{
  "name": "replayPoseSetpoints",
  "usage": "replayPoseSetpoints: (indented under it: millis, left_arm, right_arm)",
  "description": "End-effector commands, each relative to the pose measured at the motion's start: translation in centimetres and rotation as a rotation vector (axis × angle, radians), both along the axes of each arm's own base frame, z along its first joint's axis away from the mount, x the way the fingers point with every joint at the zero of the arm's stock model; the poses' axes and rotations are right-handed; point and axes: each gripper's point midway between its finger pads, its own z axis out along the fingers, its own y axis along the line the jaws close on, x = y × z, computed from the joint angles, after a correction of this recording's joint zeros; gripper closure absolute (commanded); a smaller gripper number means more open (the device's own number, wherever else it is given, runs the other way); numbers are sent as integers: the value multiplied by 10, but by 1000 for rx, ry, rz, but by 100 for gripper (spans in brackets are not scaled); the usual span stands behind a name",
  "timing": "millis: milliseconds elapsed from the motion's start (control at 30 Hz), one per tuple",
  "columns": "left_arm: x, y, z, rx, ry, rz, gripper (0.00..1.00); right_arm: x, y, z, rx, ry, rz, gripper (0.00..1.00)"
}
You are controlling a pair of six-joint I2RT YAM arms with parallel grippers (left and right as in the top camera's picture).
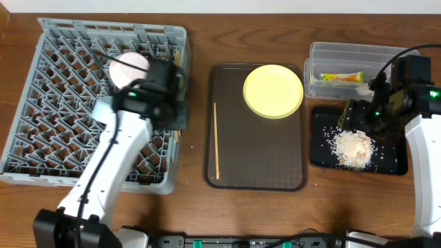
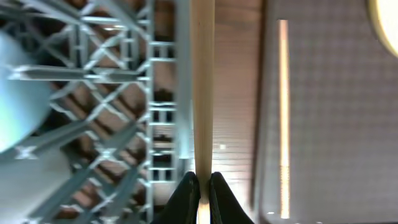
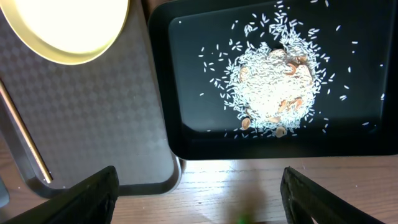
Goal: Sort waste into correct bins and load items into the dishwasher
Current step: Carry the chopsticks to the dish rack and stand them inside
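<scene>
My left gripper is shut on a wooden chopstick at the right edge of the grey dish rack. A pale bowl sits in the rack. A second chopstick and the yellow plate lie on the brown tray. My right gripper is open and empty above the black tray, which holds rice crumbs. The snack wrapper lies in the clear tub.
The brown tray lies between the rack and the bins. Its right rim is close to the black tray. The clear tub stands directly behind the black tray. Bare wooden table runs along the front.
</scene>
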Motion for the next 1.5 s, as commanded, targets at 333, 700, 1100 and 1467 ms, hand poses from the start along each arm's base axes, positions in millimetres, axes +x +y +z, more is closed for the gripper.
replayPoseSetpoints:
  millis: [333, 700, 1100, 1467]
  left_arm:
    - [14, 36, -15, 61, 13, -36, 92]
    - [15, 35, -43, 57, 97, -37, 88]
    - [18, 15, -15, -59, 31, -5, 58]
    - [-3, -67, -12, -102, 49, 63, 49]
  right_arm:
    - [0, -4, 6, -7, -21, -5, 19]
    - [0, -4, 6, -7, -20, -5, 19]
    - [-1, -4, 6, -9, -19, 2, 19]
    - [-1, -4, 6, -9, -19, 2, 19]
